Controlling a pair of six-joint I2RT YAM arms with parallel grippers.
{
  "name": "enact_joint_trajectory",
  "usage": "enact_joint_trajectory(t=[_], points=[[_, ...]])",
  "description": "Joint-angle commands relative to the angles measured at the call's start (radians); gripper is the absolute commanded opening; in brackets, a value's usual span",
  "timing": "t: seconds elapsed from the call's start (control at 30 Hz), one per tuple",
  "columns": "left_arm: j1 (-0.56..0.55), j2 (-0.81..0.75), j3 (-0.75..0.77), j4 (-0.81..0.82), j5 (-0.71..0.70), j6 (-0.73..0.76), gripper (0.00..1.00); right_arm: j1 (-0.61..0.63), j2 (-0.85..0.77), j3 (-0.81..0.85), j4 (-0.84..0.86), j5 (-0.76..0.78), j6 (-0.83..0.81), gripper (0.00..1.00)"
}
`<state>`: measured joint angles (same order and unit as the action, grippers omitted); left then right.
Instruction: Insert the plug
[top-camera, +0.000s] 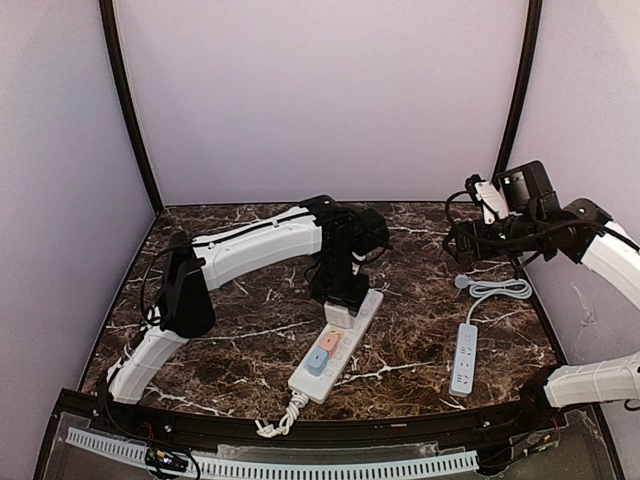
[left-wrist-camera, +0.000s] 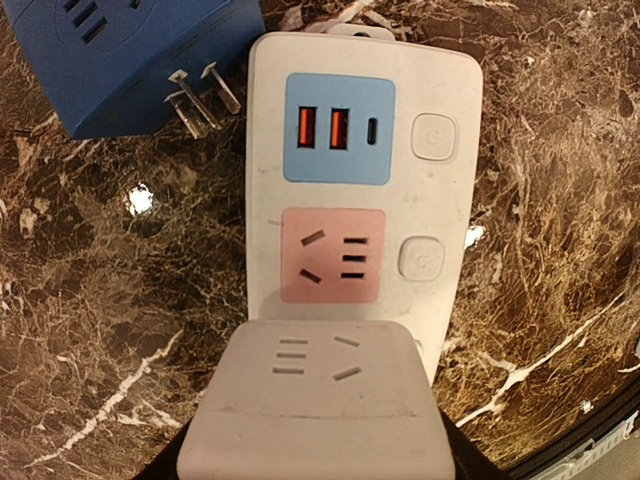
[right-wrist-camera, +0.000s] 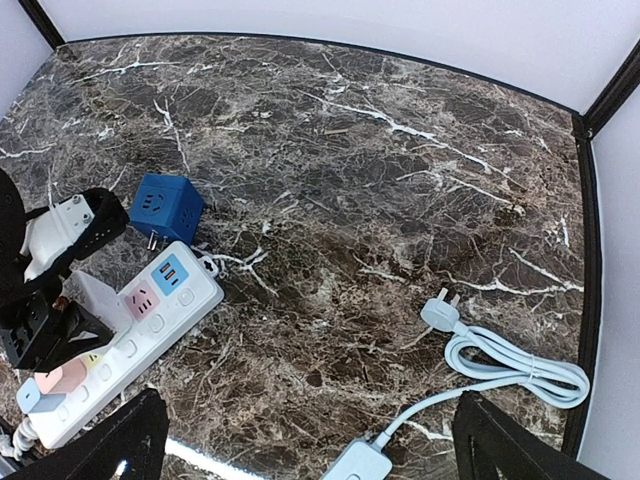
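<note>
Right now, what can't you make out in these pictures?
Left wrist view: pale grey cube-shaped socket block covers the left jaws; their grip is unclear.
Top view: the left arm hides the blue cube-shaped adapter.
Right wrist view: the bottom edge cuts off the small pale blue power strip.

table: glossy marble look | power strip: matt white plastic | cube prongs: bare metal (shiny)

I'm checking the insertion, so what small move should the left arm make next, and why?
Probably lower the white cube straight down. The left end effector holds it over the strip, beside the pink socket, and whether its prongs are seated can't be seen.
</note>
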<state>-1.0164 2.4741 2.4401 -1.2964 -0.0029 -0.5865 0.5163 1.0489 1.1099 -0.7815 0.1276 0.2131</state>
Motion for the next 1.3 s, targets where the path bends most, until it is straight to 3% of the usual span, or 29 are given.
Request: enact_joint_trajectory(t=[0.0, 0.9, 1.27], points=[[-0.024, 0.063, -0.007, -0.027, 0.015, 0.007, 0.01, -0.006, -0.010, 0.004, -0.011, 0.001, -0.012, 0.99], [-0.045, 0.133, -0.009, -0.016, -0.017, -0.043, 0.01, -0.006, -0.003, -0.006, -0.013, 0.007, -0.012, 0.99], [-0.066, 0.171, -0.013, 0.012, -0.032, 0.011, 0.01, -0.006, -0.007, -0.010, -0.018, 0.007, -0.003, 0.99]])
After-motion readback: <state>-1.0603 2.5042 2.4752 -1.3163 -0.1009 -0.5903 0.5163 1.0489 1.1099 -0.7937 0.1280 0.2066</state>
